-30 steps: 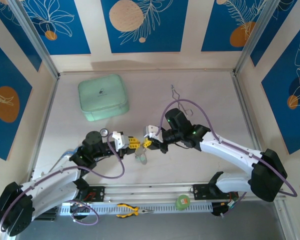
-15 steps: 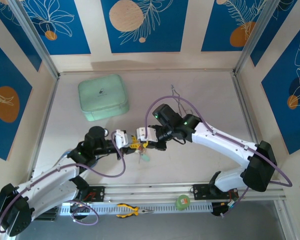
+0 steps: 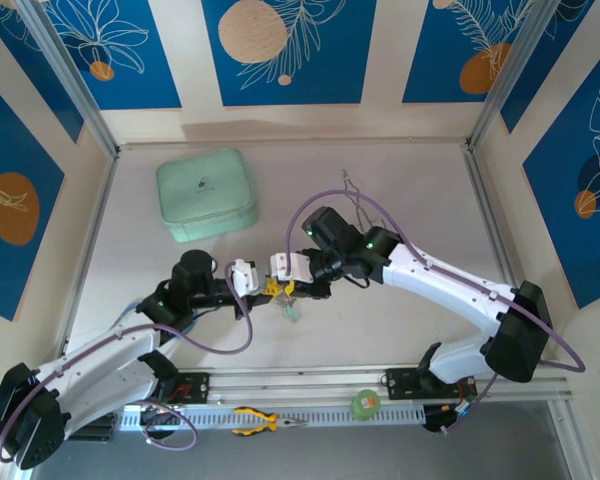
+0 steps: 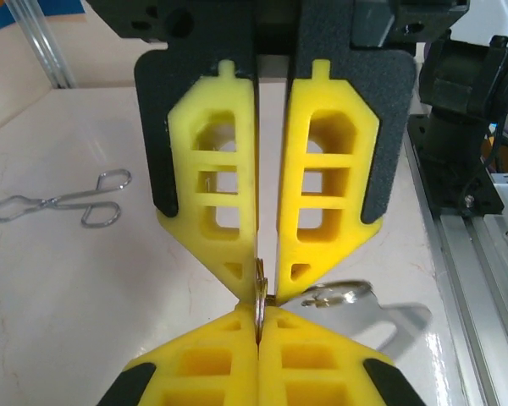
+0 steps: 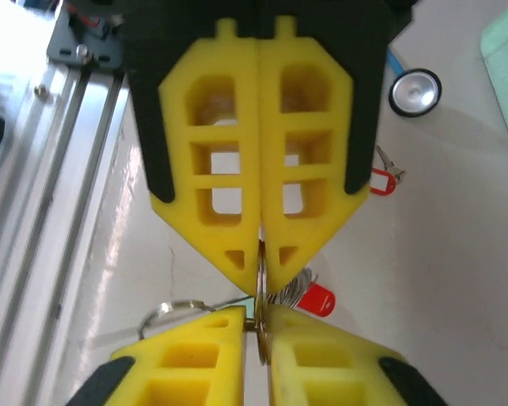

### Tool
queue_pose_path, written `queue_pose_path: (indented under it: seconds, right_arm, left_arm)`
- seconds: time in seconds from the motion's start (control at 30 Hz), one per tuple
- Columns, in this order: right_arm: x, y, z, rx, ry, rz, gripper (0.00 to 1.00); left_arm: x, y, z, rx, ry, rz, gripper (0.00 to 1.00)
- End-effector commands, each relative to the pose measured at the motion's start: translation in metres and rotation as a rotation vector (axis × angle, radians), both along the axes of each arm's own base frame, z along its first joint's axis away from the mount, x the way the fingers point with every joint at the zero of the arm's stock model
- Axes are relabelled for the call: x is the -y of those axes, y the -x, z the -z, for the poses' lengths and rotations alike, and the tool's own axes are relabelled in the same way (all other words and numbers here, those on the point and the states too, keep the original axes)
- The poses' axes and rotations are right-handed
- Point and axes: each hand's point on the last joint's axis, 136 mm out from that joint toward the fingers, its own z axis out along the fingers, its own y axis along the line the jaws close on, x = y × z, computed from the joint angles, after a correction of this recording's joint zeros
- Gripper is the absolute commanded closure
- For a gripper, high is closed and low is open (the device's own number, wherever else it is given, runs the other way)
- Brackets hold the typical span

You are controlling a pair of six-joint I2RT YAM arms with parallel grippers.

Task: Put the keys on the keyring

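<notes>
left gripper (image 4: 267,269) has tightened to pinch a thin metal ring (image 4: 259,292) edge-on; right gripper (image 5: 261,264), still tip to tip, is easing open on the same ring. flat grey oval metal keyring (image 4: 343,294) and red-tagged keys (image 5: 317,299) sit just beside, so threading looks underway.

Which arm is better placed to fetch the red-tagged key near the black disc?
Left, probably: the red-tagged key lies past the right gripper, on the side of the left gripper, which the right must reach across.
</notes>
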Motion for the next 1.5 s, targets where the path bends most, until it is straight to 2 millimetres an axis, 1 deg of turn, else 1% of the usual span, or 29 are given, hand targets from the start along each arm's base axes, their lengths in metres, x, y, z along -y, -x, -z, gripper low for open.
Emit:
queue_pose_path:
  seconds: [0.0,0.1,0.17,0.33,0.5,0.67,0.77,0.83,0.87,0.93,1.03,1.13,1.23,1.27,1.33,1.4,1.47]
  right_arm:
    - [0.002,0.003,-0.018,-0.060,-0.133,0.038,0.75]
    - [0.008,0.007,-0.010,-0.099,-0.141,0.054,0.75]
    - [0.008,0.008,-0.008,-0.111,-0.147,0.058,0.76]
    - [0.007,0.006,-0.009,-0.113,-0.161,0.066,0.79]
    - [0.005,0.004,-0.010,-0.108,-0.165,0.068,0.79]
    - [0.007,0.003,-0.010,-0.101,-0.158,0.077,0.84]
    - [0.008,0.003,-0.010,-0.102,-0.158,0.077,0.92]
    - [0.008,0.004,-0.010,-0.111,-0.160,0.076,1.00]
    - [0.008,0.004,-0.009,-0.117,-0.158,0.077,1.00]
    - [0.009,0.004,-0.004,-0.139,-0.151,0.082,1.00]
    - [0.008,0.002,0.008,-0.180,-0.130,0.090,1.00]
    - [0.000,0.001,0.008,-0.224,-0.134,0.081,1.00]
    - [-0.003,0.002,0.008,-0.233,-0.132,0.076,1.00]
    - [-0.002,0.001,0.007,-0.229,-0.131,0.080,0.99]
    - [0.000,-0.002,0.002,-0.220,-0.155,0.101,0.83]
    - [0.003,-0.005,-0.007,-0.199,-0.205,0.116,0.73]
    - [0.005,-0.003,-0.014,-0.166,-0.250,0.102,0.72]
  left_arm:
    - [0.003,0.001,-0.019,0.026,0.106,0.000,1.00]
    - [0.003,0.002,-0.021,0.027,0.144,-0.004,1.00]
    - [0.002,0.002,-0.021,0.031,0.151,-0.002,1.00]
    - [0.002,0.004,-0.020,0.027,0.153,0.005,1.00]
    - [0.002,0.006,-0.020,0.025,0.154,0.014,1.00]
    - [0.002,0.007,-0.019,0.026,0.151,0.017,1.00]
    - [0.002,0.007,-0.019,0.026,0.150,0.017,1.00]
    - [0.002,0.007,-0.020,0.026,0.152,0.017,1.00]
    - [0.002,0.007,-0.020,0.028,0.154,0.017,1.00]
    - [0.002,0.007,-0.024,0.033,0.169,0.017,1.00]
    - [0.004,0.008,-0.037,0.051,0.223,0.035,1.00]
    - [0.007,0.010,-0.048,0.065,0.260,0.059,1.00]
    - [0.007,0.008,-0.047,0.082,0.256,0.054,1.00]
    - [0.007,0.007,-0.046,0.084,0.253,0.051,1.00]
    - [0.007,0.007,-0.042,0.080,0.244,0.046,1.00]
    - [0.006,0.007,-0.038,0.071,0.237,0.041,1.00]
    - [0.006,0.007,-0.036,0.063,0.236,0.038,1.00]
